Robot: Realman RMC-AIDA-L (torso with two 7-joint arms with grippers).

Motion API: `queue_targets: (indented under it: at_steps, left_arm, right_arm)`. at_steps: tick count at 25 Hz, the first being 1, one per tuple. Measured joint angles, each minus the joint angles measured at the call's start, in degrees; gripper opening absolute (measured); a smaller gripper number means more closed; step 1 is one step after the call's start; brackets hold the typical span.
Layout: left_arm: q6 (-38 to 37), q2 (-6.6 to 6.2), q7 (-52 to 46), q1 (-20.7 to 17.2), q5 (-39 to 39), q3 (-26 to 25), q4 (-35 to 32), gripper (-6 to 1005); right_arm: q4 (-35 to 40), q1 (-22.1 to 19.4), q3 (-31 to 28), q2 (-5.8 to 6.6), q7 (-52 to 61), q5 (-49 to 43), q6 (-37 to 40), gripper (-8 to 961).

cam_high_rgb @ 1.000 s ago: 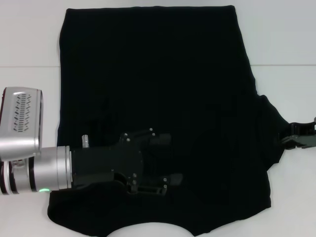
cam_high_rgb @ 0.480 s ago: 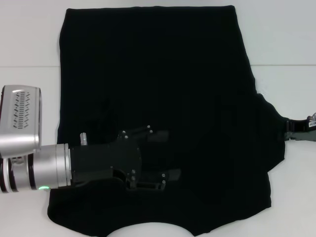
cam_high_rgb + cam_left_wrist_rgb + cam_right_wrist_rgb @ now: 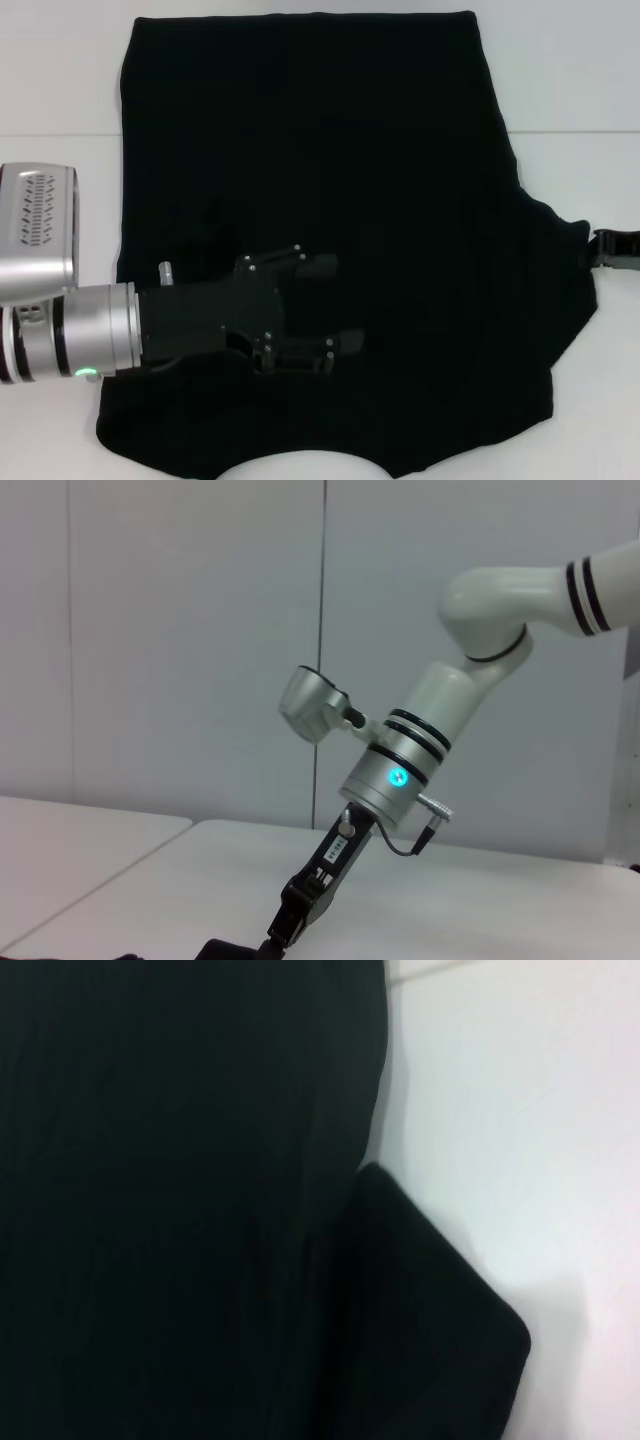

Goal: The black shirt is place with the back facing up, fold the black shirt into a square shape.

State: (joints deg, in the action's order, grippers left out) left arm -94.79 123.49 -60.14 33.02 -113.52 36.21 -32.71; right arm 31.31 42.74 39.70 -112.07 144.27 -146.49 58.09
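Left wrist view: right claw point(image 3: 290, 925) at black shirt point(image 3: 225, 950).

the large soft black cloth shirt point(image 3: 330, 190) is plain black all over its visible side, with no lettering or pattern showing. the smooth desk point(image 3: 60, 70) under it is white, crossed by a thin grey seam line. the left gripper point(image 3: 325, 305) is matte black with small silver screw heads, on a brushed silver wrist with black bands and a small green light. the right gripper point(image 3: 615, 250) is black; in the left wrist view its arm is white with black rings and a cyan light.
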Motion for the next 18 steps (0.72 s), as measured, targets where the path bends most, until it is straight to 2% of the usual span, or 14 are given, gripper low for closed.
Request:
queue_targets:
  at_steps: [9, 18]
  left_arm:
    - [-0.4, 0.14, -0.3, -0.7, 1.4, -1.3, 0.2, 893]
    - [-0.4, 0.43, -0.3, -1.6, 1.4, -1.5, 0.5, 892]
  right_arm:
    - [2.7, -3.6, -1.1, 0.93, -3.5, 3.5, 0.7, 5]
    - [2.9, -4.7, -3.4, 1.65, -5.5, 3.6, 0.5, 5]
